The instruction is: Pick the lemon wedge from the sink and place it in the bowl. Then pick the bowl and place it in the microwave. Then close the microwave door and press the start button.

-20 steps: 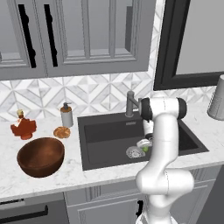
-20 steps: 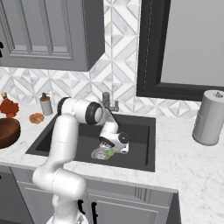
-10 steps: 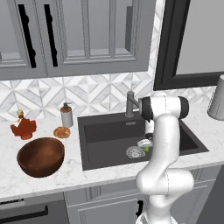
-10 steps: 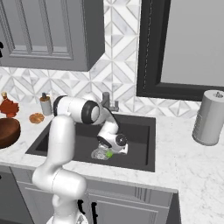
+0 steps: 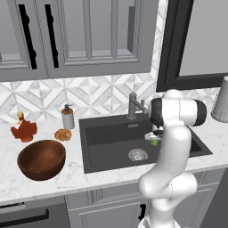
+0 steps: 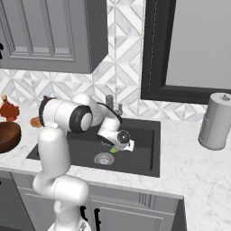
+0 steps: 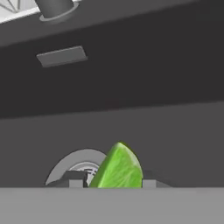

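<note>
The lemon wedge [image 7: 118,168], small and bright green, sits between my two fingertips just above the sink floor, with the silver drain [image 7: 83,164] behind it. My gripper [image 7: 112,183] is shut on the wedge. It hangs low in the dark sink [image 5: 107,133], right of the drain [image 5: 137,154], with the wedge [image 5: 154,142] showing beside the arm. From the right, the gripper [image 6: 116,146] holds the wedge [image 6: 113,150] just right of the drain [image 6: 103,158]. The brown bowl [image 5: 41,159] stands on the counter left of the sink. A black-framed grey opening [image 5: 196,40] is at the upper right; whether it is the microwave I cannot tell.
The dark faucet [image 5: 132,105] rises behind the sink, close to the arm. A soap dispenser [image 5: 67,117], a round pastry [image 5: 63,134] and a red-brown ornament [image 5: 24,130] stand behind the bowl. A paper towel roll [image 6: 216,121] is on the right counter. Grey cabinets [image 5: 89,35] hang above.
The fingers have narrowed onto the lemon wedge. The hand has shifted slightly and come up a little from the sink floor with the wedge.
</note>
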Tool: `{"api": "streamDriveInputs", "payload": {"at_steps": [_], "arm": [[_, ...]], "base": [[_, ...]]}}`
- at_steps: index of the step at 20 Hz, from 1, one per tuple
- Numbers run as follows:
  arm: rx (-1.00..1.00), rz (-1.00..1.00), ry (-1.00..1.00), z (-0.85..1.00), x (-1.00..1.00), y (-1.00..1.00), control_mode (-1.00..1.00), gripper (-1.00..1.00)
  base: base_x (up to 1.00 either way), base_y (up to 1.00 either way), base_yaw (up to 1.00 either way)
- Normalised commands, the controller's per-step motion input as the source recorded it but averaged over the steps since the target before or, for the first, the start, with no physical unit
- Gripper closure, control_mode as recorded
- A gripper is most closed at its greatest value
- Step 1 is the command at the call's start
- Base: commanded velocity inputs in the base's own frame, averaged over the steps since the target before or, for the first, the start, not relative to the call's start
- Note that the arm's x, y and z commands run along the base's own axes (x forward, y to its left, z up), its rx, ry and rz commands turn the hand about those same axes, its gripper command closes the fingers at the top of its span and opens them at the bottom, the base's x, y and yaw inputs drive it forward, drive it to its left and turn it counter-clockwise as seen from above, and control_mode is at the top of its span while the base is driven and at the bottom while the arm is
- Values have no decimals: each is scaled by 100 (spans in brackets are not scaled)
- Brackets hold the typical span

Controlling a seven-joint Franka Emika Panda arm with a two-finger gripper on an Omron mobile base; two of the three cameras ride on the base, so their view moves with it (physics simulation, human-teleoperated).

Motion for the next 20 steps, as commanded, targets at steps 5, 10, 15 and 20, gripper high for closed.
{"api": "streamDriveInputs", "payload": {"at_steps": [5, 10, 15, 20], "arm": [[0, -7, 0, 100, -42, -29, -100, 100], [4, -7, 0, 100, -66, -8, -100, 100], [9, -9, 5, 86, -65, 26, -100, 100], [6, -5, 8, 88, -37, 38, -100, 100]], "base": [[0, 0, 0], [0, 0, 0], [0, 0, 0], [0, 0, 0]]}}
